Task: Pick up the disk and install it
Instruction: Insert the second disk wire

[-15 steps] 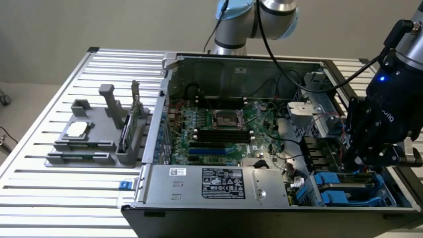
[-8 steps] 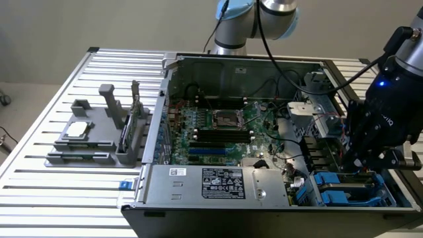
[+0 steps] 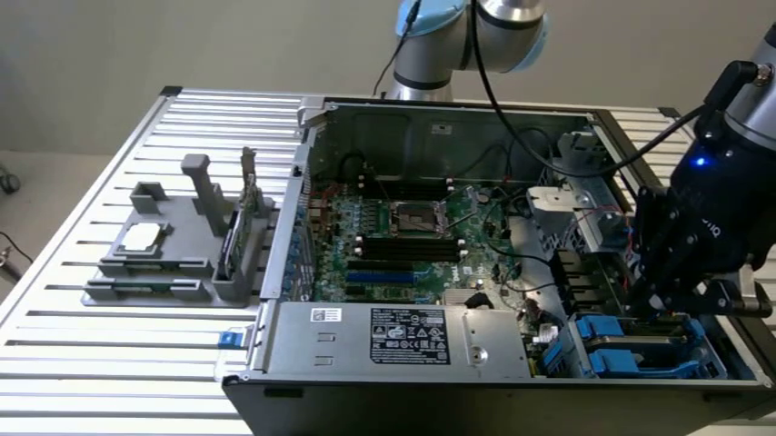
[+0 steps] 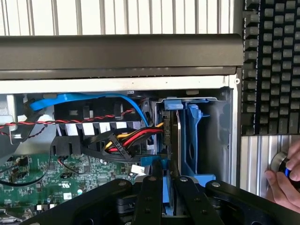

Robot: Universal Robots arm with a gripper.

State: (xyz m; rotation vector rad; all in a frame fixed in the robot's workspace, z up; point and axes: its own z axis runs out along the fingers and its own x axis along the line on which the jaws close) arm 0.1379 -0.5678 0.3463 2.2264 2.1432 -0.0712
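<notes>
The black two-fingered gripper (image 4: 169, 197), jaws drawn close, pinches the edge of the disk (image 4: 178, 140), a flat grey drive in a blue plastic carrier, standing on edge directly beyond the fingertips, long axis in line with them, partly inside the blue drive bay (image 3: 637, 350) at the open grey computer case's (image 3: 363, 391) corner.

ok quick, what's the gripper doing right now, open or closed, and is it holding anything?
Gripper: closed on the flat grey disk in its blue plastic carrier, at the computer case's drive bay.

plain beige wall (image 3: 145, 45) behind a slatted metal table (image 3: 73, 272), evenly lit.
</notes>
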